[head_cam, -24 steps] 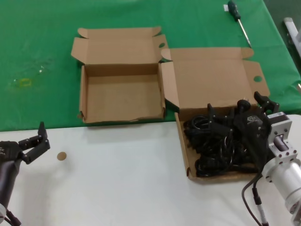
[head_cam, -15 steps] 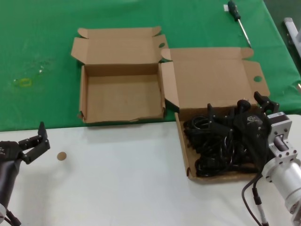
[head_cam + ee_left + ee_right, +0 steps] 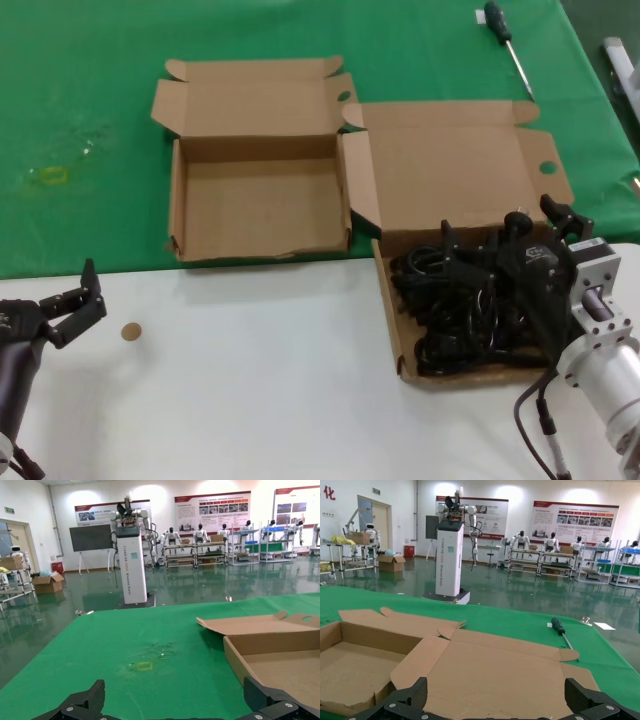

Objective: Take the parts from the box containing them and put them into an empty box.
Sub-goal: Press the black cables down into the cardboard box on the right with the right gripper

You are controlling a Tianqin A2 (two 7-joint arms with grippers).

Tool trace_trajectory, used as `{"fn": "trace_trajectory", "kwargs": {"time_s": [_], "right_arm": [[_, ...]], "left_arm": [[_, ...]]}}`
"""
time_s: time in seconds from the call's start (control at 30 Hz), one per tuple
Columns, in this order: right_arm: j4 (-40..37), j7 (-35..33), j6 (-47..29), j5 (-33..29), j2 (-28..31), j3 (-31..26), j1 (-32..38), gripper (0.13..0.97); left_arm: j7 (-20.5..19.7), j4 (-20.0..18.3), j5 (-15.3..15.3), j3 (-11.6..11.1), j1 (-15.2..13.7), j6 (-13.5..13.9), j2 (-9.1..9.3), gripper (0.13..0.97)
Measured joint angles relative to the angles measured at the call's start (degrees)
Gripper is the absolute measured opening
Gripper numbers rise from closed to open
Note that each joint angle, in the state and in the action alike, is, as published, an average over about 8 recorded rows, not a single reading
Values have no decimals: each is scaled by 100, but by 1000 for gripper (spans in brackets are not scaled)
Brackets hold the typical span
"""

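The parts (image 3: 450, 310) are black looped cords piled in the larger box (image 3: 388, 300) at the right, its broad lid (image 3: 450, 170) lying open behind it. My right gripper (image 3: 505, 228) hangs open just over the back of that pile, with nothing between its fingers (image 3: 417, 692); its wrist view shows the lid (image 3: 495, 675) and no cords. The smaller empty box (image 3: 260, 205) sits open to the left, its front wall dented. My left gripper (image 3: 92, 290) waits open at the near left over the white table, facing the green cloth left of the empty box (image 3: 280, 665).
A green-handled screwdriver (image 3: 505, 40) lies on the green cloth behind the boxes, also visible in the right wrist view as the screwdriver (image 3: 559, 628). A small brown disc (image 3: 131, 332) rests on the white table near the left gripper. A yellow mark (image 3: 50, 175) shows on the cloth.
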Motion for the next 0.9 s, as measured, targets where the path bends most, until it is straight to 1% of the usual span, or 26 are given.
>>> {"fn": "trace_trajectory", "kwargs": {"time_s": [0.9], "right_arm": [[0,0,0,0,0,0,0,966]], "left_arm": [[0,0,0,0,0,0,0,966]]}}
